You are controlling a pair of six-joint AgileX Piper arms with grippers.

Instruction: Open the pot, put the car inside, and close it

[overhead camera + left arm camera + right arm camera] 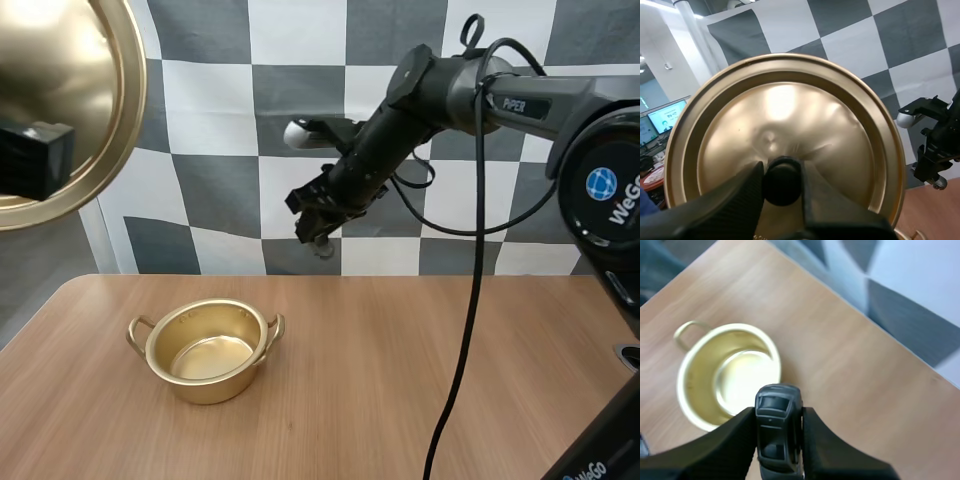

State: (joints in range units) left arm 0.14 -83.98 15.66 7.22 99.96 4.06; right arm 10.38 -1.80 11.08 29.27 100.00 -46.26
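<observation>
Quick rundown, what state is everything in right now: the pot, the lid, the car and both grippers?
pot: open, empty, upright on the table.
lid: off the pot, held up in the air by its knob.
car: held in the air above the table, beside the pot.
left gripper: shut on the lid's knob.
right gripper: shut on the car.

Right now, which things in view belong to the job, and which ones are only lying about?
For the job:
pot, open and empty
lid, gripped by its knob in the left jaws
car, gripped in the right jaws, in the air

Not for the job:
table, only bearing the pot
</observation>
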